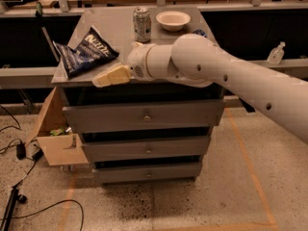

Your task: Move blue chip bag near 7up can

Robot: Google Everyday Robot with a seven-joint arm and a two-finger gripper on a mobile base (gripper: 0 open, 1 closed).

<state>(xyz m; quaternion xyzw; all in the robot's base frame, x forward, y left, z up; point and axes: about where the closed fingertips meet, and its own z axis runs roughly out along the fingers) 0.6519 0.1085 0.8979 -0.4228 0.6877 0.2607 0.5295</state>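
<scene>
The blue chip bag [84, 51], dark navy foil with white lettering, lies on the left part of the grey cabinet top [110, 20]. The 7up can [142, 24], silvery-grey, stands upright at the back middle, to the right of the bag and behind it. My gripper [111, 76], cream-coloured, hovers over the cabinet's front edge, just right of and below the bag's lower corner. It holds nothing that I can see. My white arm [216, 71] reaches in from the right and hides the right part of the top.
A white bowl [173, 19] sits right of the can. A bit of a blue thing [199, 32] shows behind my arm. The cabinet has three drawers [144, 114]. An open cardboard box [55, 138] and cables [19, 150] lie on the floor at left.
</scene>
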